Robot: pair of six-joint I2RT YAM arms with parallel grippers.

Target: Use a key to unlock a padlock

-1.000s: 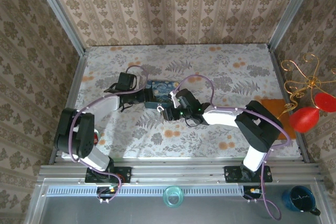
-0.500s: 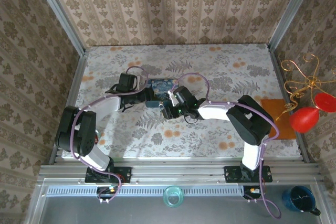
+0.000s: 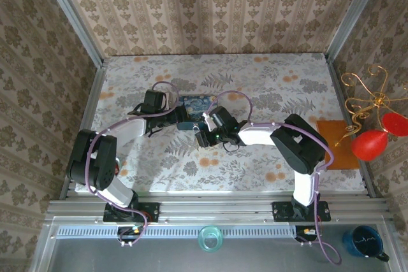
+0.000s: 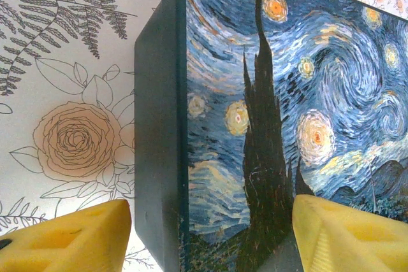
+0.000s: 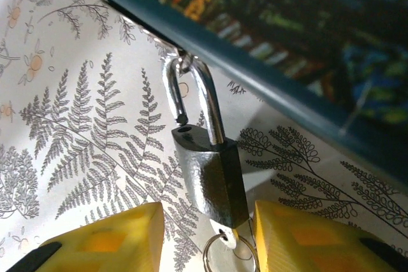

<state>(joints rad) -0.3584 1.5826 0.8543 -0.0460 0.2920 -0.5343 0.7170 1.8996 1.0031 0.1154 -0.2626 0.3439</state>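
Hard, slick little padlock (image 5: pixel 210 170) hangs off the blue box (image 4: pixel 255 93); right claw (image 5: pixel 207 221) gapes around its dark body, the likeliest hold. Whether the left claw (image 4: pixel 210 221) grips is unclear.

No words, numbers or signs could be read anywhere. The blue box (image 4: pixel 287 93) had only a painted picture of swirly stars on it. The dark body of the padlock (image 5: pixel 210 170) showed no letters.
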